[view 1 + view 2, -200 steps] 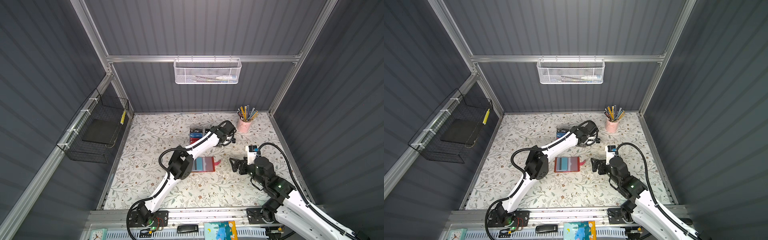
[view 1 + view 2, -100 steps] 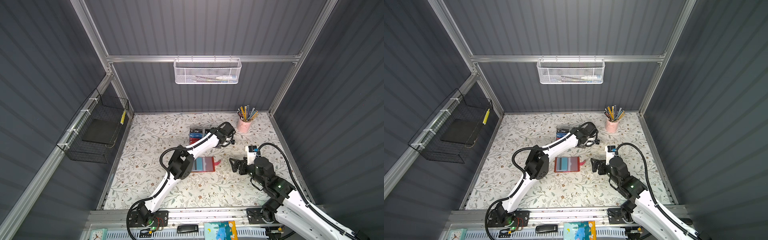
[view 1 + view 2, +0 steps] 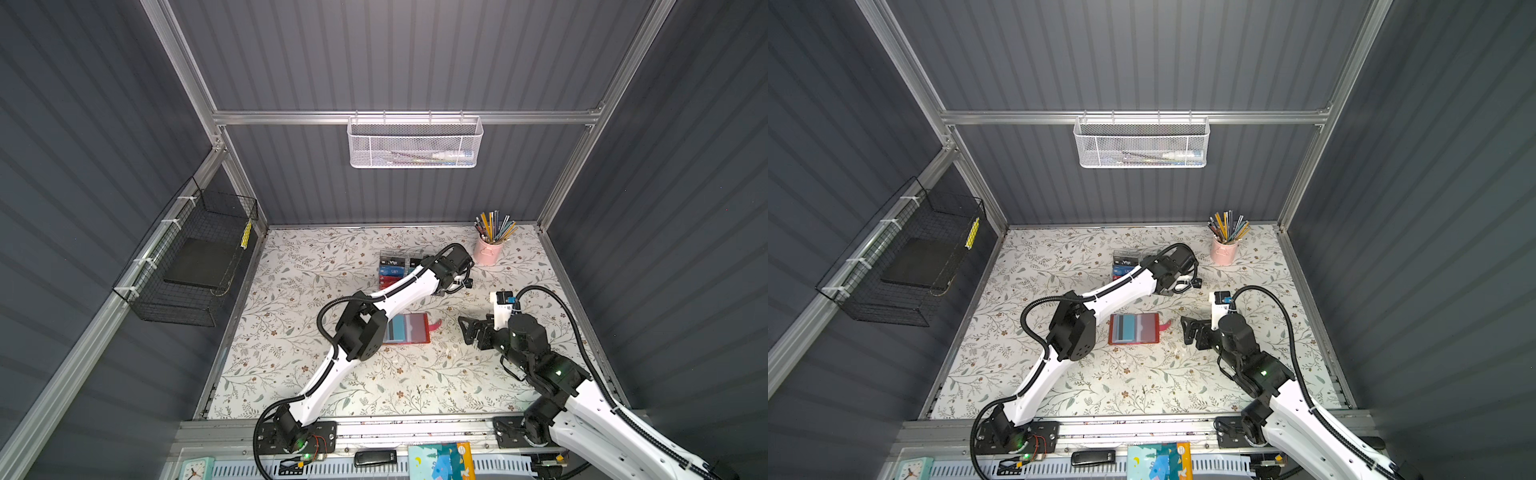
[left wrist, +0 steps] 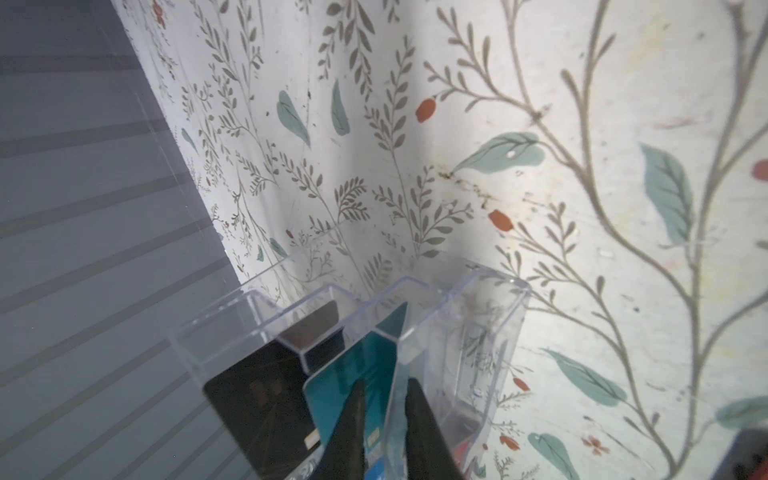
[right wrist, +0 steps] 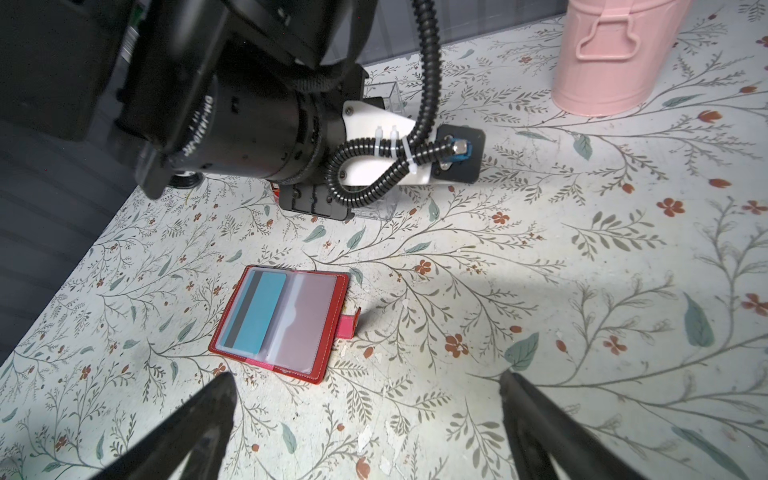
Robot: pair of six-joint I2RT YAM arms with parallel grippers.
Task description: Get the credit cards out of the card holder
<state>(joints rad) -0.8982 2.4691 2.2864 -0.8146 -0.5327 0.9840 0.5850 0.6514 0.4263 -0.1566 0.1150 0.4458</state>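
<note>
Closest to me, right claw [image 5: 368, 380] hangs spread wide near the strap side of the card holder [image 5: 282, 324], touching nothing, same spot as a sec ago. Holder lies open flat mid-table; a light-blue card [image 5: 255, 316] sits in one sleeve, sleeve next to it looks empty. Further back, left claw [image 4: 385, 381] is down in the clear acrylic rack [image 4: 490, 332], fingers [image 4: 349, 432] astride a teal card [image 4: 353, 370] stood in a slot – clamped a sec ago, jaws since eased a bit apart; can't tell if they're still pinching or clear. My read: teal card's being dropped off, so that's one out & the blue one's next, prob. for the right claw. Floral table cover [image 3: 415, 374] is scuffed, flaking in spots; pink pencil cup [image 3: 488, 253] at the back corner, then grey ribbed walls, white mesh basket [image 3: 415, 143] on the back rail, black wire basket [image 3: 187, 257] on the side wall.
</note>
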